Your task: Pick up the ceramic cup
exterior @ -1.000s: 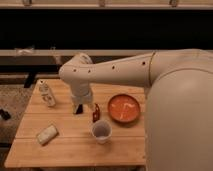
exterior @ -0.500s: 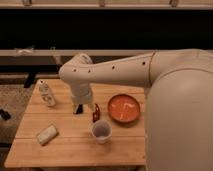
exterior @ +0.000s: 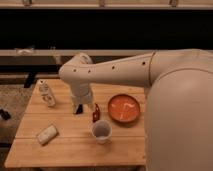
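the ceramic cup (exterior: 101,131) stands upright on the wooden surface (exterior: 75,150), near the front edge and a little right of the middle. its wide mouth faces up and its inside looks pale. nothing touches it.

the pincer (exterior: 78,108) hangs at the end of the bulky cream arm (exterior: 115,70), which reaches in from the right and bends down over the middle of the surface. the pincer is a pale grey shape well above the wood, behind the cup and to its left, apart from it. its two fingers are spread apart, and it does not appear to hold anything.

just right of the pincer, between it and the cup, stands a small red object (exterior: 95,113); what it is cannot be made out. the orange plate (exterior: 124,108) lies flat to the right of that, behind and to the right of the cup, close to it but not touching. a slim white bottle (exterior: 47,93) stands near the back left corner. a pale packet (exterior: 47,134) lies tilted near the front left, well apart from the cup.
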`<move>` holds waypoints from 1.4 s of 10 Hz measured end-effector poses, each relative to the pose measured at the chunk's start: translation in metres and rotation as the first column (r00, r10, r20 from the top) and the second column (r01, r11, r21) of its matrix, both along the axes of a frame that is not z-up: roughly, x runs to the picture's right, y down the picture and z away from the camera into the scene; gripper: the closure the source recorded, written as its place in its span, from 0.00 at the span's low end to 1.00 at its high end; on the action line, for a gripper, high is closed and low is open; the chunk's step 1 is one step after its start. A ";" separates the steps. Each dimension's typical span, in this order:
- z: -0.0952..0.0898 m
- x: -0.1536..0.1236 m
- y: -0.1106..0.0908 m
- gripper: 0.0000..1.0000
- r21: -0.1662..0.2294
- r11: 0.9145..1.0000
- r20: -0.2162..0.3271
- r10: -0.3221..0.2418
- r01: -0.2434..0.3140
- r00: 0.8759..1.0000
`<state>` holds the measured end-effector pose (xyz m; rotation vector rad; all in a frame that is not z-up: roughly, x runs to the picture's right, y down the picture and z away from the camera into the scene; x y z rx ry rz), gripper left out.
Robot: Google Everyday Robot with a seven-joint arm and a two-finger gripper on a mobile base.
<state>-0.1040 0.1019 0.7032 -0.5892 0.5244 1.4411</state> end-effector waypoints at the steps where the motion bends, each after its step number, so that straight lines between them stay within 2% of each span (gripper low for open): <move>1: 0.000 0.000 0.000 0.35 0.000 1.000 0.000 0.000 0.000 1.000; 7: -0.001 0.002 0.001 0.35 0.001 1.000 0.009 -0.001 0.001 1.000; 9: -0.017 0.009 0.007 0.35 0.011 0.999 0.046 0.030 -0.031 0.998; 12: -0.043 0.019 0.032 0.35 0.017 0.999 0.048 0.051 -0.052 0.998; 13: -0.052 0.023 0.047 0.35 0.012 0.998 0.047 0.061 -0.062 0.997; 14: -0.053 0.023 0.058 0.35 0.006 0.998 0.043 0.065 -0.065 0.997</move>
